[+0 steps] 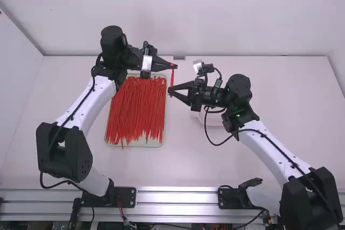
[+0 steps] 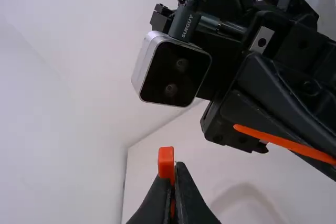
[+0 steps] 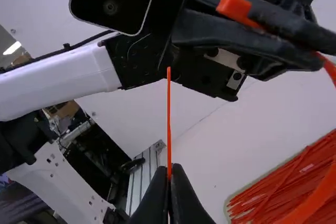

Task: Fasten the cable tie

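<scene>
Red cable tie [image 1: 172, 79], upper centre: left gripper [image 1: 171, 67] pinches its head, right gripper [image 1: 171, 93] pinches its tail. Step: lining up the ends. Next, probably: curl tail round, thread it into head.

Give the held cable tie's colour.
Orange-red thin plastic cable tie; best in right wrist view.
</scene>
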Controlling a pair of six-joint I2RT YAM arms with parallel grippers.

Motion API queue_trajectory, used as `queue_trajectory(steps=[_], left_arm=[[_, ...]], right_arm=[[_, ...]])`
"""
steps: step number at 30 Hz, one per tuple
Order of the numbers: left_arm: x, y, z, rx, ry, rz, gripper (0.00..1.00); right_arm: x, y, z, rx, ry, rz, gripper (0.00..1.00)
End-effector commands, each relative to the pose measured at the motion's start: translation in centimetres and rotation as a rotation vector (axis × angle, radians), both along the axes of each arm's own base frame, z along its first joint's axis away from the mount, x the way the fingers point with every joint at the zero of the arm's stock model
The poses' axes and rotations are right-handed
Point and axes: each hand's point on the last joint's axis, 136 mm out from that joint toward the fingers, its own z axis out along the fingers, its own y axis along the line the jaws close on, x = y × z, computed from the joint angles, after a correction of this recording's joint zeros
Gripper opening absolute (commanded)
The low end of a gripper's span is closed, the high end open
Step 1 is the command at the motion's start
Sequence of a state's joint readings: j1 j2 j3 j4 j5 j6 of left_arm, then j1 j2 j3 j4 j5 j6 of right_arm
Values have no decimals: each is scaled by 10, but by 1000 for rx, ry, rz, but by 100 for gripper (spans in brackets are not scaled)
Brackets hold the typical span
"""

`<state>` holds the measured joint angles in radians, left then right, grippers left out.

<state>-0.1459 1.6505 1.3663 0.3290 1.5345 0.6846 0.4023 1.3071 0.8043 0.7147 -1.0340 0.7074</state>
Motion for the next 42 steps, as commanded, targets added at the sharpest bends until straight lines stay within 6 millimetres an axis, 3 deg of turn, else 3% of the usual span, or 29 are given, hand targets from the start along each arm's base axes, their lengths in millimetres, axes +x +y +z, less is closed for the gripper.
queue_trajectory(steps=[1,42], left_arm=[[-5,0,9,-10,-65,-25,2],[-10,-5,-4,-19,-147,-42,2]], right_arm=[[-1,1,-1,2,5,-8,0],[15,1,-8,-6,79,-101,0]])
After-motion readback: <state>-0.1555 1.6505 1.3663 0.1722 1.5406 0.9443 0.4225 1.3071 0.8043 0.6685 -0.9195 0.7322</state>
